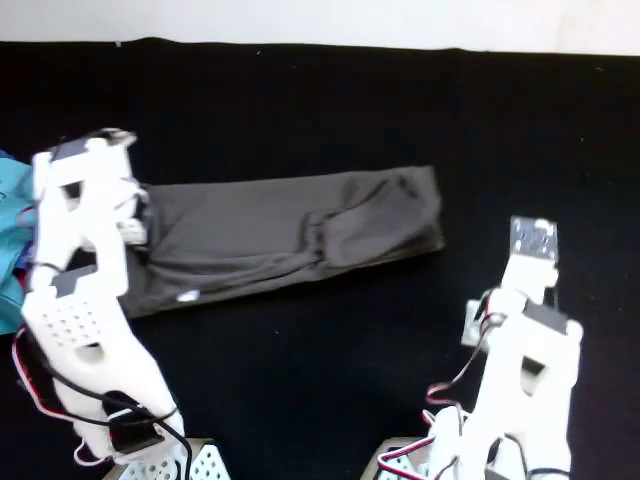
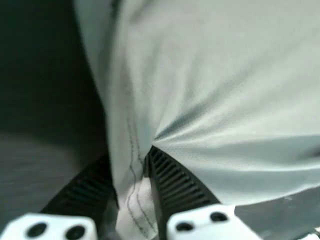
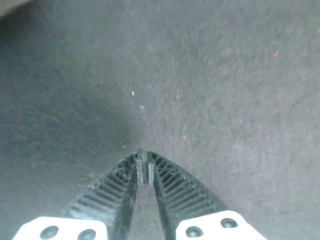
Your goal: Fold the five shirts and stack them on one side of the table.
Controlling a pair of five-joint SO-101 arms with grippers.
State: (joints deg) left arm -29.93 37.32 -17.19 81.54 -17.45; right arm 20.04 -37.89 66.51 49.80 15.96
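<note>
A grey shirt [image 1: 290, 235], folded into a long band, lies across the middle of the black table [image 1: 330, 100]. My left gripper [image 1: 135, 228] is at the band's left end. In the left wrist view the left gripper [image 2: 131, 170] is shut on a pinched fold of the grey shirt [image 2: 215, 100], whose fabric spreads away beyond the fingers. My right arm [image 1: 525, 350] stands at the front right, apart from the shirt's right end. The right gripper [image 3: 142, 162] is shut with nothing in it, just over the bare black cloth [image 3: 200, 75].
A teal garment [image 1: 8, 230] lies bunched at the table's left edge, behind the left arm. Both arm bases and their wires sit along the front edge. A pale wall runs behind the far edge of the table.
</note>
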